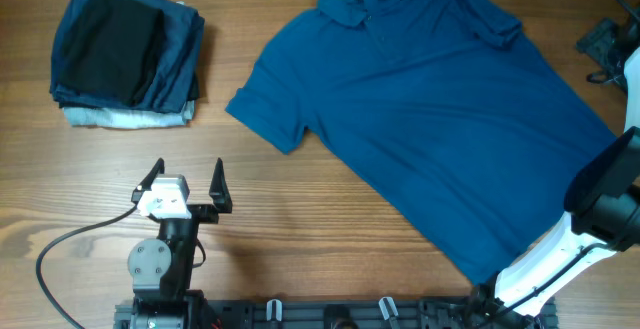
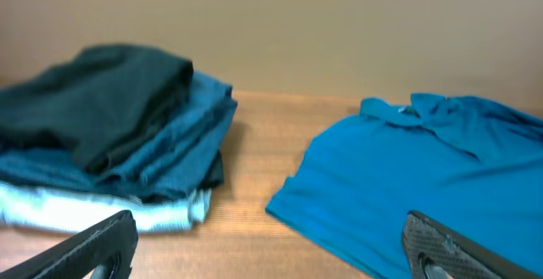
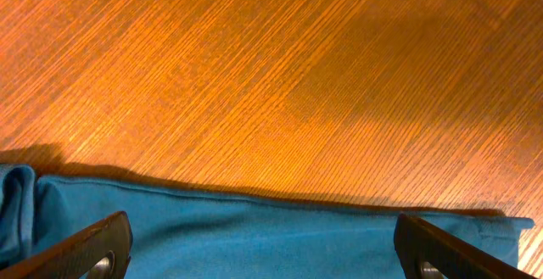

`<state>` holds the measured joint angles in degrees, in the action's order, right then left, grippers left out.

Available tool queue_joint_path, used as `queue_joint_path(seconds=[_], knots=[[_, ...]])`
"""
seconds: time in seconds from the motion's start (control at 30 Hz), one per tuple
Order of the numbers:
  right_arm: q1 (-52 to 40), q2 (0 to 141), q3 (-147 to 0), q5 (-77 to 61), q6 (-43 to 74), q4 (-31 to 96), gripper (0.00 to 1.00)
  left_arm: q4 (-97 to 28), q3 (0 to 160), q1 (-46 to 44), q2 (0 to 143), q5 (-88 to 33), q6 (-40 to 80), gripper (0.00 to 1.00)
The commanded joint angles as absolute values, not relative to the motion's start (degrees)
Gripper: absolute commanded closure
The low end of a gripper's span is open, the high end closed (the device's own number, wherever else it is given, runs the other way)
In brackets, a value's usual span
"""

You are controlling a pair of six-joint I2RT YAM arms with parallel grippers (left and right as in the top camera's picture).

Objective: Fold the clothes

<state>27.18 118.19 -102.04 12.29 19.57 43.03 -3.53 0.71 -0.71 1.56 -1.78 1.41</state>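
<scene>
The medium-blue shirt [image 1: 430, 99] lies spread flat and slanted across the right half of the table, collar at the far side and one short sleeve pointing left. My left gripper [image 1: 186, 174] is open and empty, near the front edge to the left of the shirt. In the left wrist view [image 2: 271, 253] it faces the shirt's sleeve and collar [image 2: 424, 177]. My right arm [image 1: 605, 194] hangs over the shirt's right lower part. In the right wrist view my right gripper [image 3: 263, 241] is wide open just above the shirt's straight edge [image 3: 280, 224].
A stack of folded garments [image 1: 125, 54], black on top and pale grey-blue at the bottom, sits at the far left and also shows in the left wrist view [image 2: 110, 135]. My black right gripper is at the far right edge. A cable [image 1: 60, 249] loops at the front left.
</scene>
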Motion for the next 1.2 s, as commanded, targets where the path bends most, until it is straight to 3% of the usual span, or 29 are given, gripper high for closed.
queue_joint_path(seconds=[0.0, 0.03, 0.17, 0.27, 0.37, 0.6, 0.73, 0.87, 0.9, 0.93, 0.97, 1.03, 1.17], knots=[[27.1, 118.9, -101.8, 13.1, 19.1, 42.6, 0.0, -1.8, 0.3, -1.0, 1.3, 0.4, -3.2, 0.0], [27.1, 118.9, -101.8, 13.1, 19.1, 42.6, 0.0, -1.6, 0.3, -1.0, 1.3, 2.2, -4.3, 0.0], [27.1, 118.9, -101.8, 13.1, 19.1, 42.6, 0.01, -0.4, 2.7, -1.0, 2.2, -16.1, -3.5, 0.0], [27.1, 118.9, -101.8, 13.1, 19.1, 42.6, 0.0, -3.6, 10.0, -1.0, 8.9, -17.3, -2.3, 0.0], [27.1, 118.9, -101.8, 13.1, 19.1, 42.6, 0.0, -5.7, 21.8, -1.0, 24.6, -19.7, -2.3, 0.0], [27.1, 118.9, -101.8, 13.1, 19.1, 42.6, 0.01, -21.3, 56.1, -9.2, 82.5, -20.3, -2.4, 0.0], [27.1, 118.9, -101.8, 13.1, 19.1, 42.6, 0.0, -14.4, 58.2, -10.2, 98.7, -20.5, -2.6, 0.0], [27.1, 118.9, -101.8, 13.1, 19.1, 42.6, 0.0, -10.1, 58.2, -10.2, 103.9, -20.5, -2.6, 0.01], [27.1, 118.9, -101.8, 13.1, 19.1, 42.6, 0.0, -9.9, 58.2, -10.2, 103.9, -20.4, -2.6, 0.24], [27.1, 118.9, -101.8, 13.1, 19.1, 42.6, 0.0, -9.1, 58.2, -10.2, 103.9, -19.4, -2.6, 0.65], [27.1, 118.9, -101.8, 13.1, 19.1, 42.6, 0.0, -8.2, 58.2, -10.2, 103.9, -17.8, -2.6, 0.82], [27.1, 118.9, -101.8, 13.1, 19.1, 42.6, 0.0, -5.9, 58.2, -10.2, 103.9, -13.4, -2.6, 0.96], [27.1, 118.9, -101.8, 13.1, 19.1, 42.6, 0.0, -4.4, 58.2, -10.2, 105.4, -10.7, -2.6, 0.96]])
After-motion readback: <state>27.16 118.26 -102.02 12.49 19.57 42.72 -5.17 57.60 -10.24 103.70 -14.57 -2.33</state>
